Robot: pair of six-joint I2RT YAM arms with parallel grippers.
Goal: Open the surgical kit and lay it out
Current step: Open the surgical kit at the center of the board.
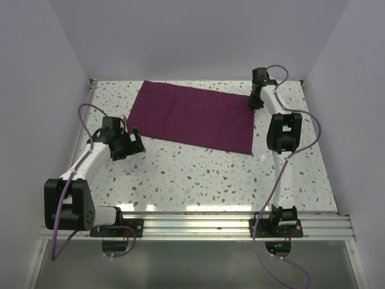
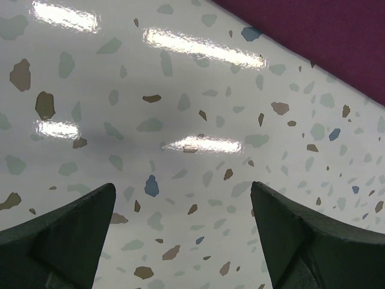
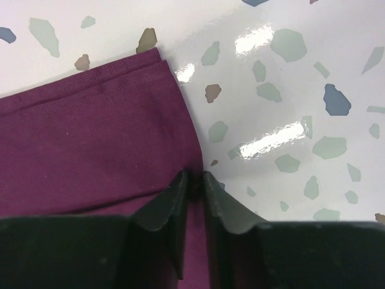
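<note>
Cloth wrap (image 1: 192,117) flat on table (image 1: 198,174); right gripper (image 3: 194,180) reached far, pinching its edge; left gripper (image 2: 181,192) low, spread wide.

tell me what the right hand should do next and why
Probably raise the right hand a little: it looks closed on the right edge of the maroon cloth wrap, which lies flat and folded, so lifting that edge should start opening it.

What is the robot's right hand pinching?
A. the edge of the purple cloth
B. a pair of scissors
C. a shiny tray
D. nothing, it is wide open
A: in the right wrist view, the right gripper has its jaws almost together on the edge of the purple cloth, and no tray or scissors show.
</note>
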